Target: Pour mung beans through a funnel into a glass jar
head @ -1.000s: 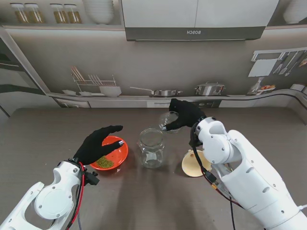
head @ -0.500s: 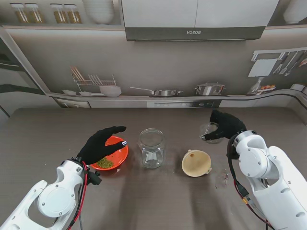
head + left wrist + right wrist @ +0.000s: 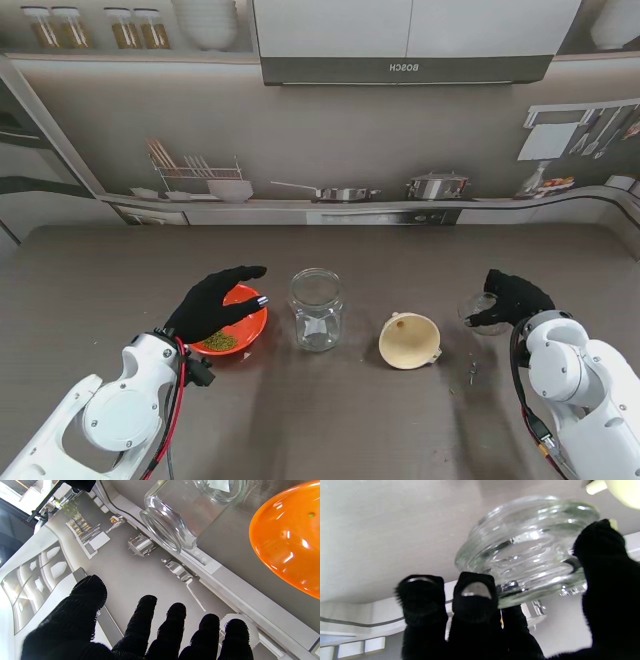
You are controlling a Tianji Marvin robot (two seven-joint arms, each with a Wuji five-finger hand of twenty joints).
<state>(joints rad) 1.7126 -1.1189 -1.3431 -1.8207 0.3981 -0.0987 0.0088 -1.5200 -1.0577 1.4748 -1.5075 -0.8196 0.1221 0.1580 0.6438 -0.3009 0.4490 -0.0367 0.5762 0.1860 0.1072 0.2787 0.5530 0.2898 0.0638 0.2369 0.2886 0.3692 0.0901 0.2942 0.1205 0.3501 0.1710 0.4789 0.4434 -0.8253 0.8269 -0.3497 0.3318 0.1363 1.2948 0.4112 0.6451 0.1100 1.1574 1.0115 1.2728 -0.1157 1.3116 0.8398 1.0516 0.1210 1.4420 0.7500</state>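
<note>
taking the open glass jar (image 3: 316, 307) as the landmark: nearer to me and to its left, the left hand (image 3: 210, 303) hovers over the orange bowl (image 3: 243, 330) of mung beans (image 3: 218, 340) with fingers spread and nothing in it, while the cream funnel (image 3: 409, 340) lies on its side on the table (image 3: 100, 290) just right of the jar. far to the jar's right, the right hand (image 3: 512, 298) grasps the glass lid (image 3: 525, 550) by its rim above the table. the smooth lid could slip from those fingertips or clack down hard, and pouring before the funnel sits in the jar mouth would scatter beans.
</note>
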